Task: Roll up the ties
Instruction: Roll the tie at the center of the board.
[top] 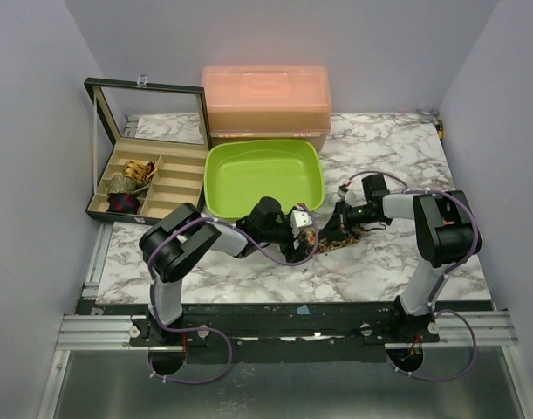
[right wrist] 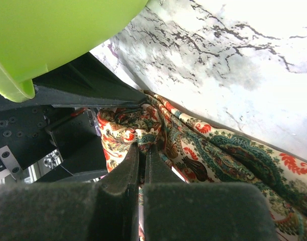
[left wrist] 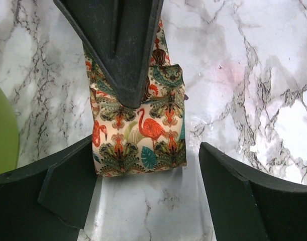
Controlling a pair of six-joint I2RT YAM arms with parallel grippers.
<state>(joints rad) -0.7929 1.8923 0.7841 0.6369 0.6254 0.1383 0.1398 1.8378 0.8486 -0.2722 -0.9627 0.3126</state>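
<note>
Centrally, two arms meet over one flamingo-print tie (top: 334, 246) on the white-marble bench (top: 397, 271), pale lilac walls (top: 30, 105) around.
Left gripper (left wrist: 148, 165) stands open astride the tie's folded end, just before the lime-green tray (top: 266, 175); right gripper (right wrist: 141, 150) is pinched closed on the tie's fabric.

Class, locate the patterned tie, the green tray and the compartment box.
tie (left wrist: 150, 129): left wrist view, flamingo print near its end.
green tray (top: 264, 175): top view, bare floor.
compartment box (top: 183, 185): top view, empty compartment.
</note>
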